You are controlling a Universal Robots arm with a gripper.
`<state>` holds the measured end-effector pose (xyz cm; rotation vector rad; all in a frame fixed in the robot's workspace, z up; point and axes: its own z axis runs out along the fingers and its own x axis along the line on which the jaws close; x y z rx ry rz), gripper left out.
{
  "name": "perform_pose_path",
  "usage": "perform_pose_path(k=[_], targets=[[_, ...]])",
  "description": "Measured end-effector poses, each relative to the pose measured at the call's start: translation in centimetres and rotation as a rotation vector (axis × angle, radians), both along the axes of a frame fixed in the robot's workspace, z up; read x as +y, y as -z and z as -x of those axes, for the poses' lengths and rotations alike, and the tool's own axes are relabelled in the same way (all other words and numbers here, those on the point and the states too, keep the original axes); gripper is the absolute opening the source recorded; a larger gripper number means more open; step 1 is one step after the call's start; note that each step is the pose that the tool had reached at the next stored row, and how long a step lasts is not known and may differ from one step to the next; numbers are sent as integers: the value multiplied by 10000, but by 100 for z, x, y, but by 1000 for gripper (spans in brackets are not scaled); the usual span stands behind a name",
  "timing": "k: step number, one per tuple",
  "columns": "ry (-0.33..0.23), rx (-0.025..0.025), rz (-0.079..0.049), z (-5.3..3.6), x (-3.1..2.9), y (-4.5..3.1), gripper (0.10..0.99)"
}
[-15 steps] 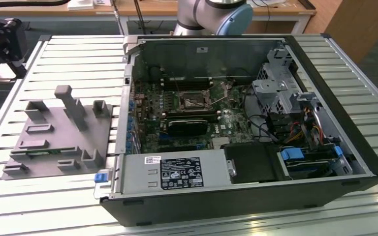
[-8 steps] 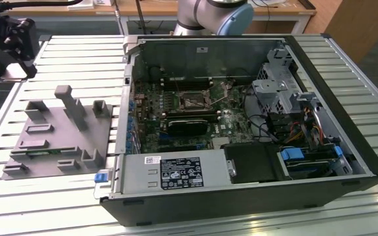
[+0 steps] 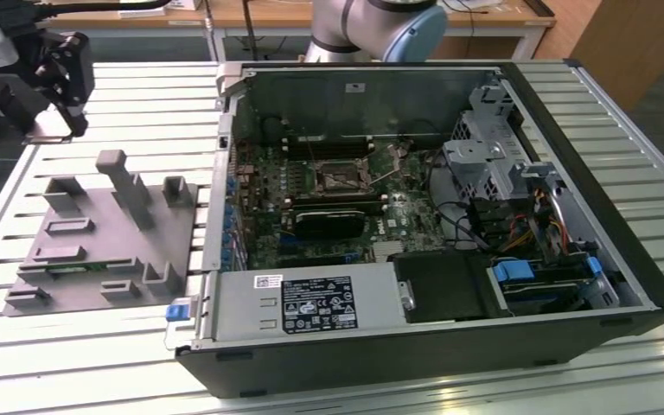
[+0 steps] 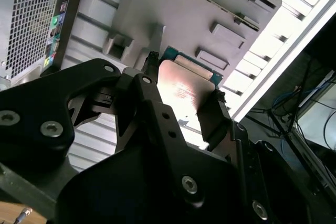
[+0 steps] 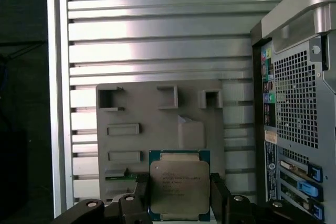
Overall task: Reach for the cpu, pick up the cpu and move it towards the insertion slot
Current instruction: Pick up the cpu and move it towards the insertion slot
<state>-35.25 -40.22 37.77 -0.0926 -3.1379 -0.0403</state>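
Gripper (image 5: 180, 198) is clenching the cpu (image 5: 179, 182) edgewise over the fixture (image 5: 157, 108); exterior view: hanging at 10 o'clock from the slot (image 3: 341, 177).

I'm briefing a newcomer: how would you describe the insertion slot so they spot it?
In the exterior view, find the open computer case and the green motherboard inside it. The insertion slot is the small square socket mid-board; its shiny metal frame and dark centre set it apart from the larger black card.
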Motion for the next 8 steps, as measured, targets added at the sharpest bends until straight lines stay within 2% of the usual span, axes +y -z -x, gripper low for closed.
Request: perform_pose_path(k=[8], targets=[[18, 0, -1, -252, 0, 1, 545]])
